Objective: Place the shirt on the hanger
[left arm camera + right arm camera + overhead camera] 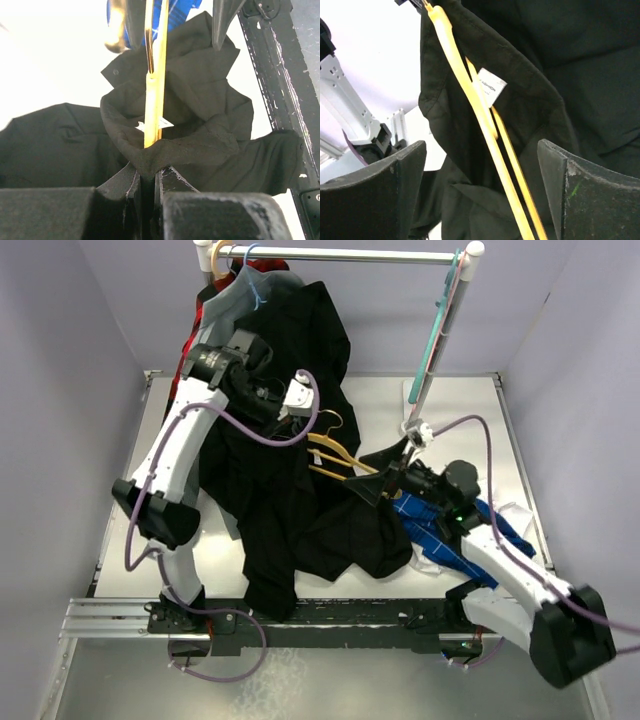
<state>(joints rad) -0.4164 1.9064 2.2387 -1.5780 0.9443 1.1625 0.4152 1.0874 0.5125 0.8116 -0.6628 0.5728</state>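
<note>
The left gripper (149, 176) has its jaws pinched shut on the shirt (200, 110) collar — the hanger (152, 100) threads through it. The right gripper (480, 150) has its jaws spread wide astride the hanger — midway between the side edges of the surface (500, 440).

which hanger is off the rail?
The yellow-orange hanger, threaded into the collar of the black shirt. The teal hanger hangs from the rail at right.

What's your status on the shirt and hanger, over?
Left end effector shut on black shirt at collar. Right end effector open around yellow hanger. Hanger runs into neck opening. Blue-checked shirt lies under right arm.
</note>
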